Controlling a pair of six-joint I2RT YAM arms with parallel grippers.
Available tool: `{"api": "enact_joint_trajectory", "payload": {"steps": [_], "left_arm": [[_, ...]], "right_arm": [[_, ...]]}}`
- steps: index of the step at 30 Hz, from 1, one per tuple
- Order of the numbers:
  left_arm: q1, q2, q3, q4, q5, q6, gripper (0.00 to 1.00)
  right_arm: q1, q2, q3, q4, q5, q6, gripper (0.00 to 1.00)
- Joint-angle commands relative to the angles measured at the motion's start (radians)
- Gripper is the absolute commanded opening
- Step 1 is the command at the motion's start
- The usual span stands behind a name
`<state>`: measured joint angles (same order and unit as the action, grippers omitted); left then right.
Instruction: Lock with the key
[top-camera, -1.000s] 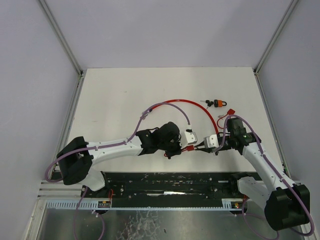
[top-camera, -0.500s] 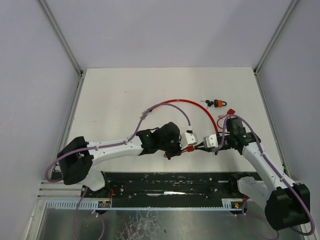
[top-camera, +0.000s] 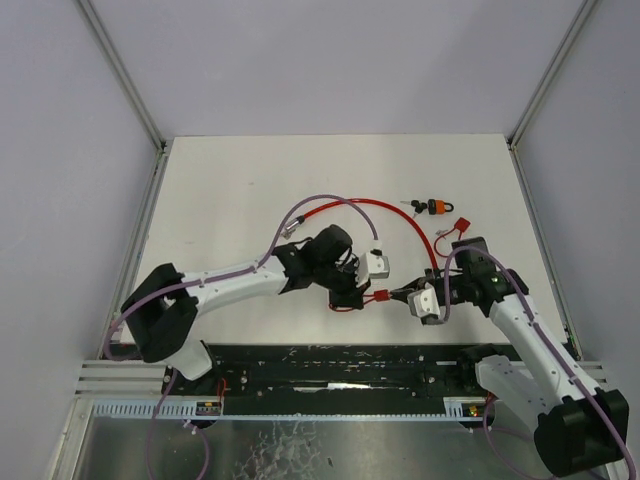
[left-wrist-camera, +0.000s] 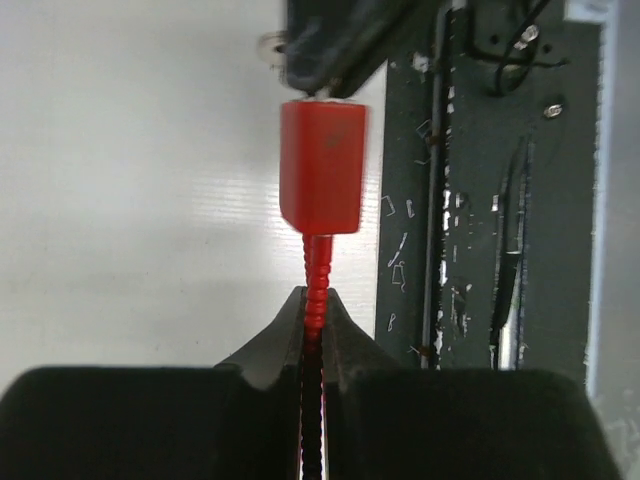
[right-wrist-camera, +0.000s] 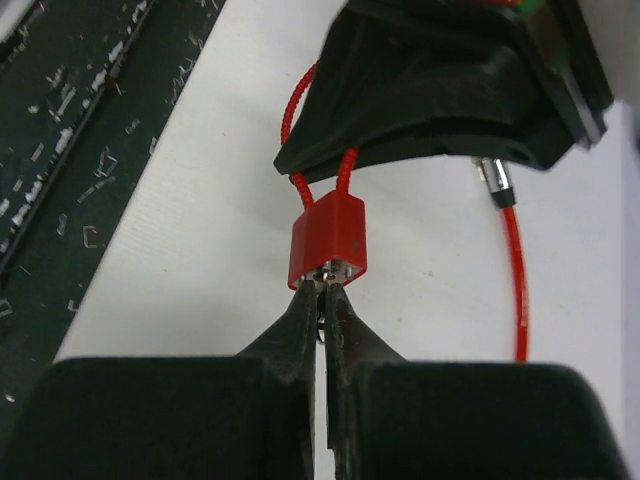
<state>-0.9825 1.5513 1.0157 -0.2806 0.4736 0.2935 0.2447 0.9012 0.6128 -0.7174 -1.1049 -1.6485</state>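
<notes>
Red plastic lock body (left-wrist-camera: 322, 165), small and light by the look of it, hangs just above the tabletop (top-camera: 230, 200) between my two arms, near the front edge. Its ribbed cable (left-wrist-camera: 316, 265) looks springy and thin, so it could twist or slip. I judge the best hold is close under the block, and that is where the left gripper (left-wrist-camera: 316, 300) is clamped on the cable. The right gripper (right-wrist-camera: 322, 290) is pinched together on a small metal stub at the block's mouth, which I take for the key (right-wrist-camera: 335, 270). It is tiny and smooth, so it needs a firm, square pinch. A second ago the right jaws stood slightly apart; now they have closed. Both wrists have also shifted a little, while the block has stayed roughly in place.
</notes>
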Motion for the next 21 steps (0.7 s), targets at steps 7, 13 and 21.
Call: {"api": "enact_joint_trajectory", "payload": {"steps": [7, 13, 21], "left_arm": [[0.158, 0.142, 0.097, 0.008, 0.387, -0.004, 0.00], [-0.008, -0.070, -0.111, 0.234, -0.236, 0.143, 0.00], [-0.137, -0.245, -0.387, 0.585, -0.531, 0.465, 0.00]], "right_arm": [[0.033, -0.054, 0.012, 0.010, 0.050, 0.043, 0.00], [0.033, 0.015, 0.072, 0.103, 0.013, 0.385, 0.00], [0.031, 0.121, 0.138, 0.152, -0.040, 0.690, 0.00]]}}
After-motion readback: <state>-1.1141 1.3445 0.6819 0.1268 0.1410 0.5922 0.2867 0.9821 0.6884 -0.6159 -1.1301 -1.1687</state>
